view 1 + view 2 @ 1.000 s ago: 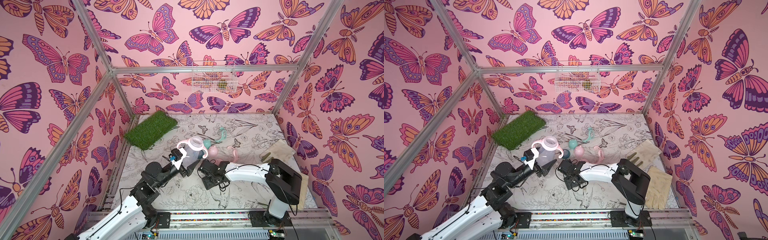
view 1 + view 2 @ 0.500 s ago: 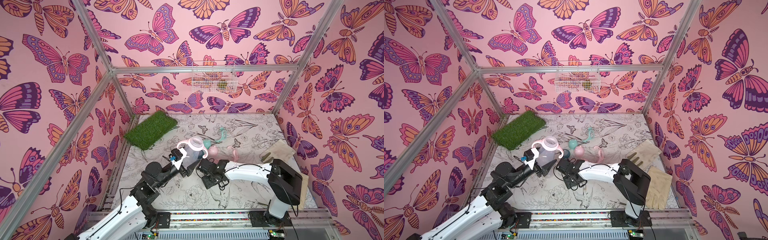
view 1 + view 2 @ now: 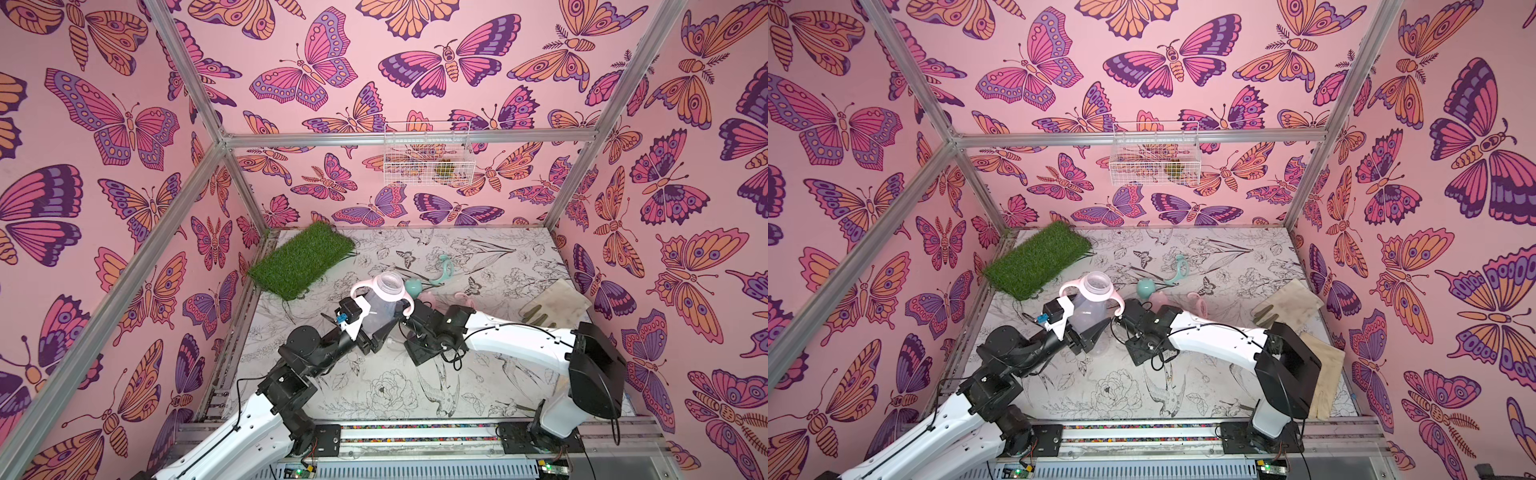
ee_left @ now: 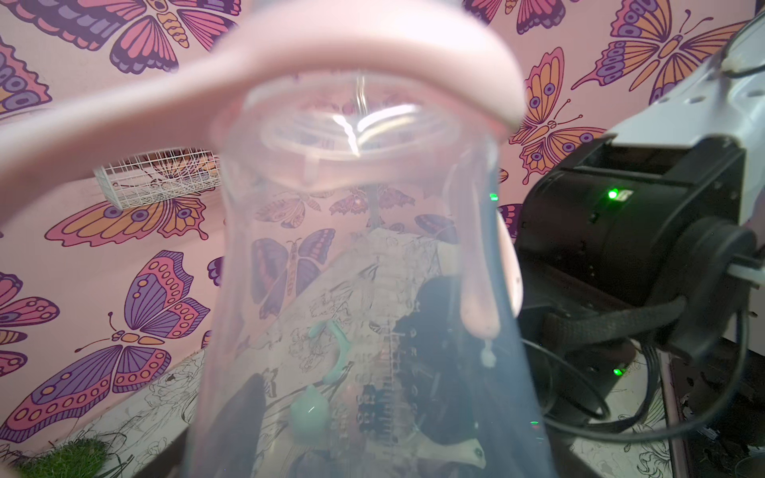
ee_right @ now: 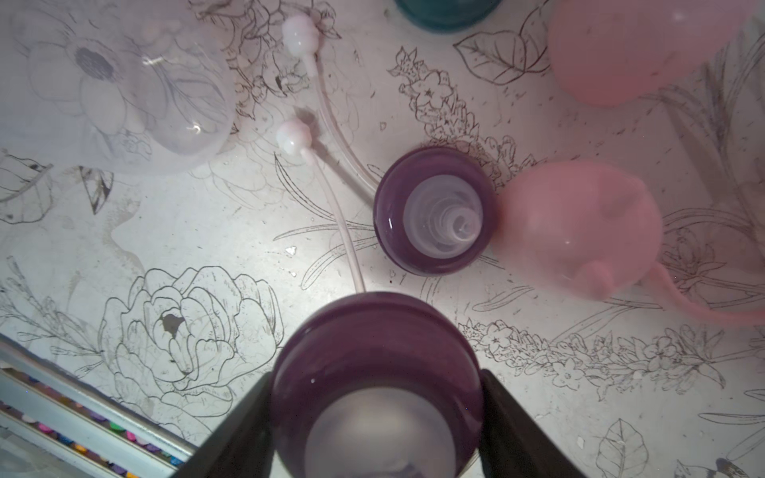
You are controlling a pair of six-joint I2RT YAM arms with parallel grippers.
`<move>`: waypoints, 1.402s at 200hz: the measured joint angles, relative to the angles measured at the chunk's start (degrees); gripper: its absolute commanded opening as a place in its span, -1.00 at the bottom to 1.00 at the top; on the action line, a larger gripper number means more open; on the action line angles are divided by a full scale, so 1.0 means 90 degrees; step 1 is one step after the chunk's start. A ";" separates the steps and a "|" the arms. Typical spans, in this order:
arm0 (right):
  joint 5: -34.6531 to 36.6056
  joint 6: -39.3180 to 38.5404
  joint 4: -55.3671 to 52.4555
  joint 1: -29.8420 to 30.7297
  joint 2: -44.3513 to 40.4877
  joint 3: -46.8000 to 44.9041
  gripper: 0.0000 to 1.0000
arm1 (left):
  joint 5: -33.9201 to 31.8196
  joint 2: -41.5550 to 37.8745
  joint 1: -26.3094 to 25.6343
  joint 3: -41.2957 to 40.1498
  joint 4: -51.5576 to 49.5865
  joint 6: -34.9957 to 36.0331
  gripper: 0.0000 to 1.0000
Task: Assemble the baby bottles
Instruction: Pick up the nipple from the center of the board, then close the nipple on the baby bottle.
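- Floral-print tabletop (image 3: 374, 386) inside a butterfly-papered enclosure; both arms reach in from the near edge and meet around its middle.
- left gripper (image 3: 376, 328): jaws pinched on the lower body of the clear bottle (image 3: 384, 299), which is lifted off the surface and tilted, open mouth up. A pink handle ring (image 3: 358, 287) is already seated at the neck. Judged to be held this way so the mouth faces the other arm.
- right gripper (image 5: 376, 414): jaws pressed against both sides of a purple collar (image 5: 372, 339) with a pale nipple in its centre, just right of the bottle and low over the table — probably the next part to go on.
- second purple collar (image 5: 434, 211): lying just beside a pink cap (image 5: 579, 231), with two thin straws (image 5: 327, 215) alongside; likely stock for the other bottles.
- teal cap (image 3: 413, 285) and teal handle ring (image 3: 446, 268): loose, farther back.
- grass mat (image 3: 303, 259) far left, gloves (image 3: 557, 303) at the right edge, wire basket (image 3: 428, 156) on the far wall — apparently not in use.
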 measured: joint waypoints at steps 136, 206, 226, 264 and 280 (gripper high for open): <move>-0.1197 -0.1479 -0.1224 -0.0483 -0.1358 0.1307 -0.12 | -0.0092 0.0104 0.0000 -0.0136 0.0240 -0.0007 -1.00; -0.0920 -0.1868 -0.2220 -0.1107 -0.1484 0.2212 -0.13 | -0.0002 0.0151 0.0000 -0.0282 0.0571 -0.0005 -1.00; -0.0814 -0.2069 -0.2594 -0.1166 -0.1392 0.3172 -0.13 | 0.0029 0.0199 0.0000 -0.0500 0.0726 -0.0007 -1.00; -0.0719 -0.2380 -0.3123 -0.1168 -0.1268 0.4558 -0.13 | 0.0073 0.0352 0.0000 -0.0833 0.1059 -0.0075 -1.00; -0.0709 -0.2497 -0.3339 -0.1168 -0.1149 0.4949 -0.13 | 0.0087 0.0413 0.0000 -0.1037 0.1331 -0.0107 -1.00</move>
